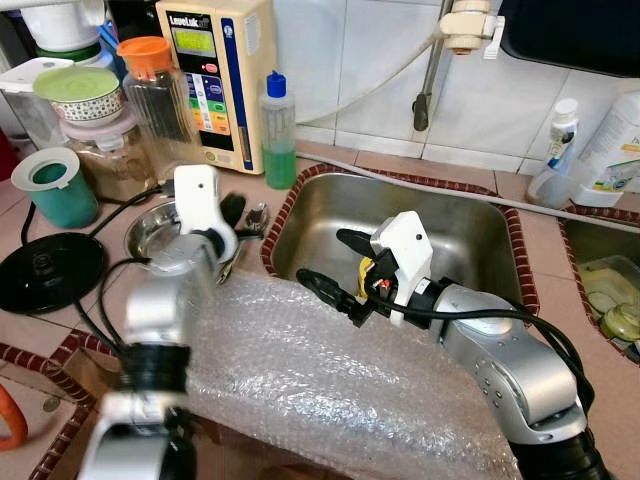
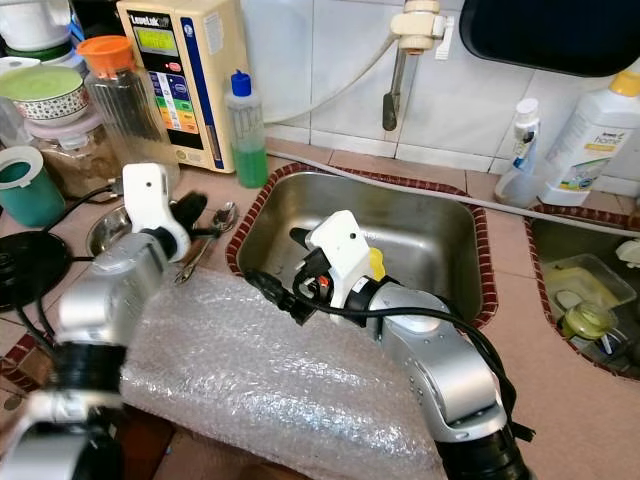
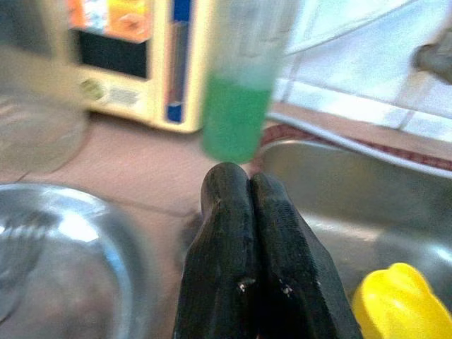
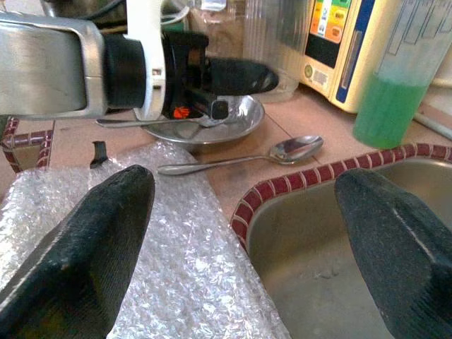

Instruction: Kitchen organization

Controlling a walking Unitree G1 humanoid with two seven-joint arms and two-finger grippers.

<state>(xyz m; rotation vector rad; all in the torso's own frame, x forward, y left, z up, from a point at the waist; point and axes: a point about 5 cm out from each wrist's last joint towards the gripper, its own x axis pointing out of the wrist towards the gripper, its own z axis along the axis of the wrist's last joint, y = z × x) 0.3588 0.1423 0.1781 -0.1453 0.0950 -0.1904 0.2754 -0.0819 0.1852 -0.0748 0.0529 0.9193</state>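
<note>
On the left of the terracotta-tiled counter [image 1: 110, 300] sits a round black kettle base [image 1: 45, 270], with a teal cup [image 1: 55, 187] behind it; a shallow steel bowl [image 4: 212, 127] lies further right, and the left gripper [image 4: 244, 76] hangs over its rim with its two black fingers pressed together, holding nothing; just beside the bowl a polished steel spoon [image 4: 240, 159] lies flat on the tile, its long axis running from the bubble wrap towards the sink, bowl end nearest the red-brick sink edge [image 4: 311, 180], handle tip touching the wrap; behind it stand a cream water ioniser [image 1: 215, 75] and a clear bottle of green liquid with a blue cap [image 1: 278, 135]; a sheet of clear bubble wrap [image 1: 320, 380] covers the front counter and overlaps the sink's near rim; the right gripper [image 1: 335, 270] hovers above that rim, fingers spread wide and empty; the stainless sink basin [image 1: 460, 235] lies open beyond, a yellow object [image 3: 399, 304] in it.
</note>
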